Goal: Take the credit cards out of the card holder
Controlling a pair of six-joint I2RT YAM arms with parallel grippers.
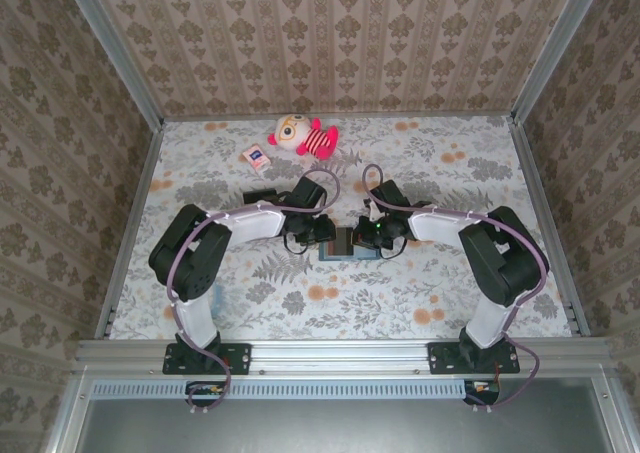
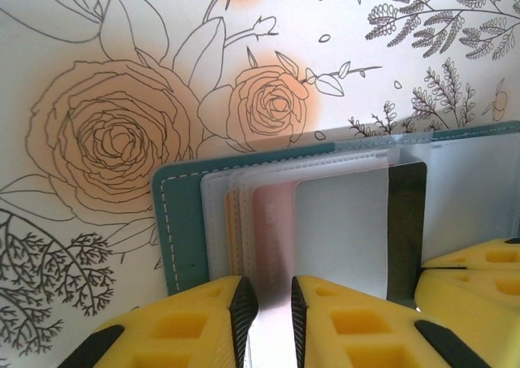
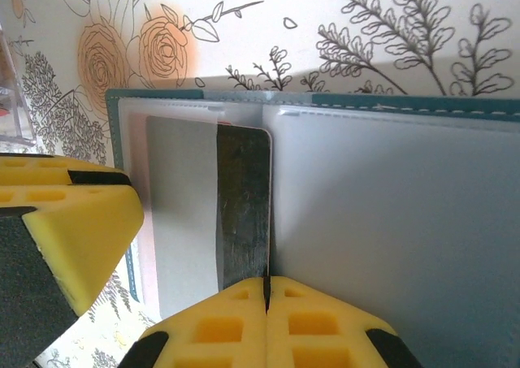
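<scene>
**Two grippers at the open card holder point(image 1: 343, 245)**

I have the card holder lying open and flat near the middle of the floral-printed table point(image 2: 89, 75). It has a teal cover, a rounded corner and white stitching along the edge. Inside, frosted translucent pockets overlap in steps. A pinkish card point(image 2: 272, 230) and the thin edge of a tan-orange card point(image 2: 234, 238) show dimly through them.

My right gripper point(image 3: 266, 285) has its moulded yellow fingers pressed flush together on the edge of a credit card point(image 3: 244, 214). That card is thin and matte grey, with a dark scuffed stripe and rounded corners, and it lies over the pockets.

My left gripper point(image 2: 268, 295) sits at the stepped pockets with its black-padded fingers narrowly parted and pale plastic in the gap. I cannot tell whether they pinch it.

Far back lie a plush toy point(image 1: 300, 135) and a white-and-red packet point(image 1: 256, 156).
</scene>
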